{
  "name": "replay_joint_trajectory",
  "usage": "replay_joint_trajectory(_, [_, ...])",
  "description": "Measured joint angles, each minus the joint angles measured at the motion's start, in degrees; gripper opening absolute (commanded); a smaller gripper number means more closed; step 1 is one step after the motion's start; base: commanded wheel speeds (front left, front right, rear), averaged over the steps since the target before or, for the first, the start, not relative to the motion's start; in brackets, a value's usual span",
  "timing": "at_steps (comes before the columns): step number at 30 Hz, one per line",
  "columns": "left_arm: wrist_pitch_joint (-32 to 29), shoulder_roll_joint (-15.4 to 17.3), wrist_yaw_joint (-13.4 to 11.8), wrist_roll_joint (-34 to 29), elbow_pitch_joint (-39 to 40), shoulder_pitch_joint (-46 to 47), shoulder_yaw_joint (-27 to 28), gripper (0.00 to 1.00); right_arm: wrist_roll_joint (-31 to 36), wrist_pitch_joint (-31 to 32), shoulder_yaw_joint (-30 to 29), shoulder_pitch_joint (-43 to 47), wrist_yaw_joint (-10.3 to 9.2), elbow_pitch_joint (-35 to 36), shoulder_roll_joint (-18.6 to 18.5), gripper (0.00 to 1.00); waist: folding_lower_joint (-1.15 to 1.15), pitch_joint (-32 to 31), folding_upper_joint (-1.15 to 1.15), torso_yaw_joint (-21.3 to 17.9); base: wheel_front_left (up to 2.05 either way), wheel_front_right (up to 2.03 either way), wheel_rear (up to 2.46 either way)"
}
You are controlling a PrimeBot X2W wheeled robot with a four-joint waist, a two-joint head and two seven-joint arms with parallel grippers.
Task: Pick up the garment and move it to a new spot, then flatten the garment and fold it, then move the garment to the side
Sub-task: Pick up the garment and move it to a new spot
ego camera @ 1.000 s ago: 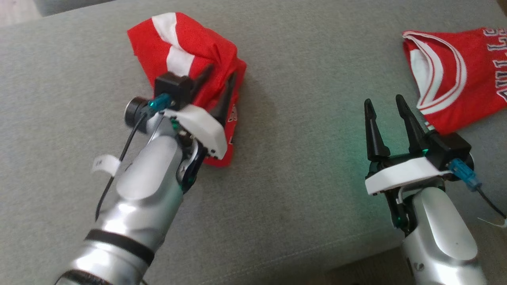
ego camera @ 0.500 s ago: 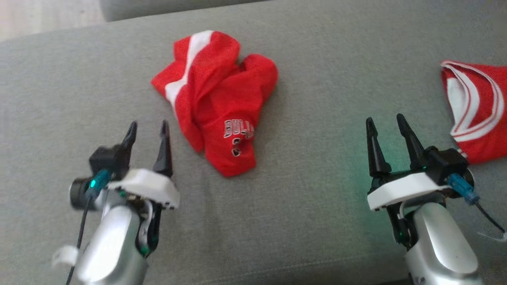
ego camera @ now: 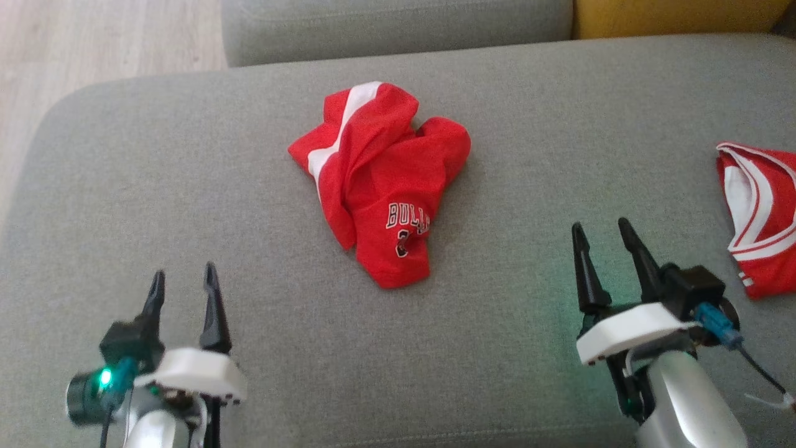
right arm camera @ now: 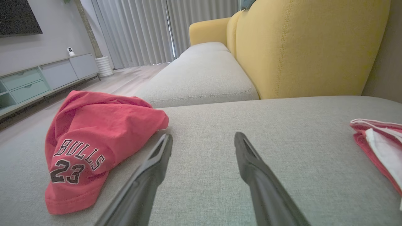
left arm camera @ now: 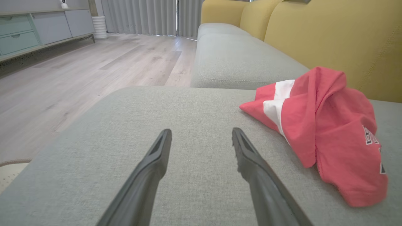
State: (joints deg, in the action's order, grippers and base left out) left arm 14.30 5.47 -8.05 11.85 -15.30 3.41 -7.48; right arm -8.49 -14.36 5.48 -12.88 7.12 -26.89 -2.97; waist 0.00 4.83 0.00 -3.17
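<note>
Left gripper (ego camera: 185, 270) hovers near the front left corner of the grey sofa cushion (ego camera: 535, 124), its jaws spread wide and holding nothing. Right gripper (ego camera: 601, 225) is likewise spread and empty, near the front edge toward the right. The crumpled red garment (ego camera: 382, 186) lies bunched at the cushion's middle, farther back than both grippers and touching neither, with a white stripe and dark lettering showing. A second red jersey (ego camera: 762, 218) lies at the right edge.

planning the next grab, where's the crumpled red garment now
In the head view the garment lies on the sofa, beyond and between the left pincer and right pincer.
</note>
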Motion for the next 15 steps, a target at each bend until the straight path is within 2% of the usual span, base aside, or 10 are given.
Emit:
replay_joint_trajectory(4, [0.0,-0.5,0.1,-1.5,1.2,-3.7,1.6,1.0,0.0,0.0,-0.1,1.6,0.0,-0.5,0.0,1.0,0.0,-1.6,0.0,0.5,0.0,0.0,0.0])
replay_joint_trajectory(9, [0.0,-1.1,1.4,-2.9,1.5,-7.8,2.6,1.0,0.0,0.0,-0.4,3.2,0.0,-0.8,0.0,1.0,0.0,-3.7,0.0,0.6,0.0,0.0,0.0])
replay_joint_trajectory(15, [0.0,-1.8,2.0,-4.2,3.2,-9.4,3.2,1.0,0.0,0.0,-0.2,4.2,0.0,-0.7,0.0,1.0,0.0,-4.8,0.0,0.2,0.0,0.0,0.0])
